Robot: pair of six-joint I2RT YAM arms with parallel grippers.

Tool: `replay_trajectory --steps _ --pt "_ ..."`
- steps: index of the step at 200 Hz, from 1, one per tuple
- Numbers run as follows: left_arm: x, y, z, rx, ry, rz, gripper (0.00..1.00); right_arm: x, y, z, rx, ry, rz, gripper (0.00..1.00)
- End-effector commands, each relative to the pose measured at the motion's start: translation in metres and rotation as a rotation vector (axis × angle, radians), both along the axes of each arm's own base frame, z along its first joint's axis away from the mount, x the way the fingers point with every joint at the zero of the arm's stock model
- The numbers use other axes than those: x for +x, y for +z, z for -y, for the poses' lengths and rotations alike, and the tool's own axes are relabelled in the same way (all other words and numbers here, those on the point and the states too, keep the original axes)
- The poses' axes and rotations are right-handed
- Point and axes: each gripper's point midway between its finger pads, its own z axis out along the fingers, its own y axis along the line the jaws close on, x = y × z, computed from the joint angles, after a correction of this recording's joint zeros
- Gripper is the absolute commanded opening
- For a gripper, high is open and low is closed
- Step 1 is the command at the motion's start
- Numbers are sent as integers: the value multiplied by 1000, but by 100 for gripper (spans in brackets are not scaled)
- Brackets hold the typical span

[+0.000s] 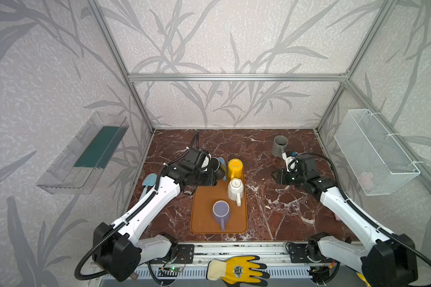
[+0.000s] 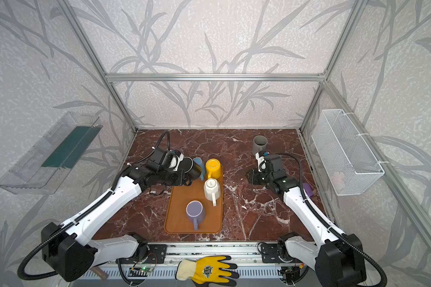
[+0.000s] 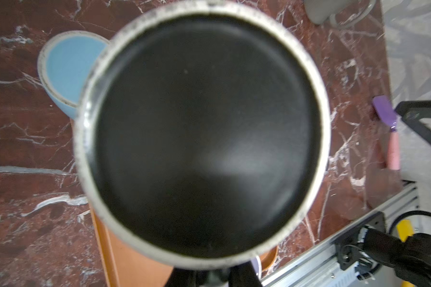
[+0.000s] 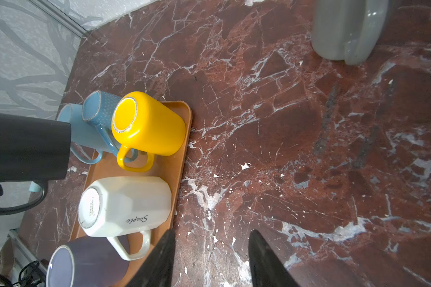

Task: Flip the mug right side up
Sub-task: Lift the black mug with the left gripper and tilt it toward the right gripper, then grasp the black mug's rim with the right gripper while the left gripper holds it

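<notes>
A black mug (image 1: 216, 167) hangs tipped on its side over the far left corner of the orange tray (image 1: 204, 211). My left gripper (image 1: 215, 178) is shut on it at the handle. In the left wrist view a dark round face of the mug (image 3: 202, 134) with a pale ring fills the picture, and the shut fingers (image 3: 184, 278) show just below it. In the right wrist view the black mug (image 4: 28, 146) lies level with its handle hanging down. My right gripper (image 4: 210, 233) stands open and empty over bare marble, right of the tray, as both top views show (image 2: 248, 175).
On the tray a yellow mug (image 1: 235, 167), a white mug (image 1: 235, 188) and a purple mug (image 1: 221, 211) stand upside down. Two blue mugs (image 4: 95, 116) sit in the tray's far left corner. A grey mug (image 1: 280, 145) stands at the back right. A purple spatula (image 2: 307, 188) lies by the right arm, a blue one (image 1: 148, 180) at the left.
</notes>
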Motion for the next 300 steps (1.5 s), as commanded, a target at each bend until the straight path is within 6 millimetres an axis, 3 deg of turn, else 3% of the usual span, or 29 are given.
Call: replay_trajectory --steps 1,63,133,231,300 --pt "7 48 21 -216 -61 126 0 -3 8 -11 70 32 26 48" --pt "10 79 42 -482 -123 159 0 -6 30 -50 261 127 72 46" --pt "14 118 47 -712 -190 242 0 -15 88 -97 486 259 169 43" --pt "8 169 44 -999 -312 433 0 -17 129 -128 695 326 224 44" --pt "5 174 43 -1030 -323 447 0 -16 148 -159 783 400 238 54"
